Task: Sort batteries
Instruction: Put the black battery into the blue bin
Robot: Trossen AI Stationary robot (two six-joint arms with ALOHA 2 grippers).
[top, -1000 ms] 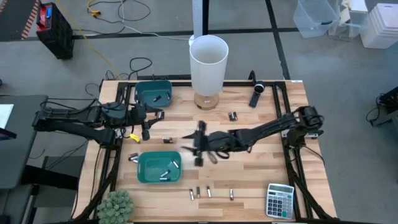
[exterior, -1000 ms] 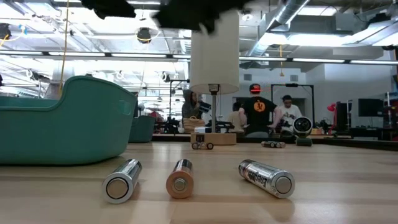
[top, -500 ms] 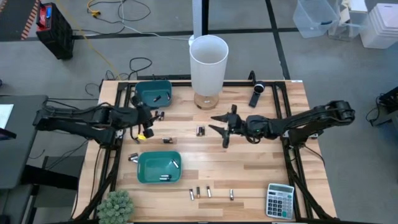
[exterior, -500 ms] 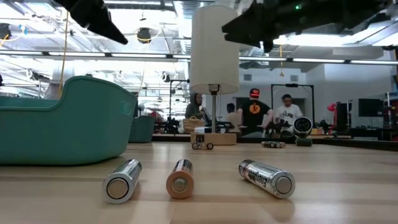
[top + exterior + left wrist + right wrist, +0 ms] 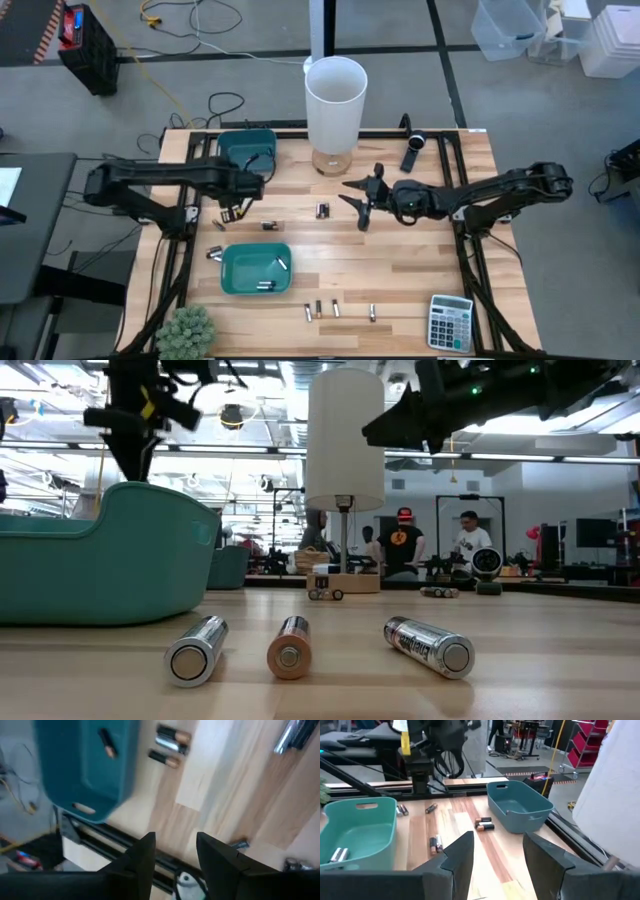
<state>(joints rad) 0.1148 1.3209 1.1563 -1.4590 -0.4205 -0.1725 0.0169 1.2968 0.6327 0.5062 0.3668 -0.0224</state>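
Small cylindrical batteries lie scattered on the wooden table: four near its front edge, a pair mid-table, some beside the far teal bin. More lie inside the near teal bin and the far teal bin. My left gripper hovers open, pointing down, by the far bin's near left corner. My right gripper hangs open above mid-table, right of the pair of batteries, and points toward the table's left.
A lamp with a tall white shade stands at the far middle of the table. A black oblong device lies far right, a calculator near right, a small plant at the near left corner. People stand in the room behind.
My right gripper has drawn back from beside the near bin, up and toward the table's far right, to mid-table. My left arm has raised its elbow, and its gripper has tipped to point down and shifted slightly left beside the far bin.
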